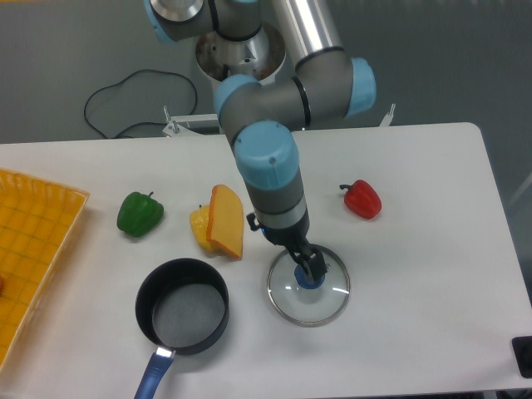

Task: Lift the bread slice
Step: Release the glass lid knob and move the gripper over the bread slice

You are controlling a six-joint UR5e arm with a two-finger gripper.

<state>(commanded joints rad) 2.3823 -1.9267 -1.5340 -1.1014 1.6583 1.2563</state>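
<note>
Saucepan (182, 317) sat nearest the camera, a dark pot with a blue handle pointing toward six o'clock; its inside looked bare, nothing lying in it. Just to its three o'clock side lay a glass lid (308, 285), flat on the white table (432, 249), with a blue knob at its centre. The gripper (312, 270) hung right over that knob, fingers pointed down and wide open, well above it and not around it.

From the gripper, the bread slice (227, 221) lay at about ten o'clock, near but apart from the lid's rim. It stood tilted, leaning against a yellow pepper (199, 226) that touched it on the nine o'clock side. Its long axis ran roughly twelve to six, rounded top away from the camera. My judgement: the coming move would call for a short shift toward ten o'clock, with the jaws closing across the slice's thin dimension.

Farther out, a green pepper (139, 214) sat at nine o'clock of the slice, a red pepper (362, 199) at one o'clock of the gripper. An orange tray (37, 229) at the far nine o'clock edge showed only a small reddish scrap at its cut-off border.
</note>
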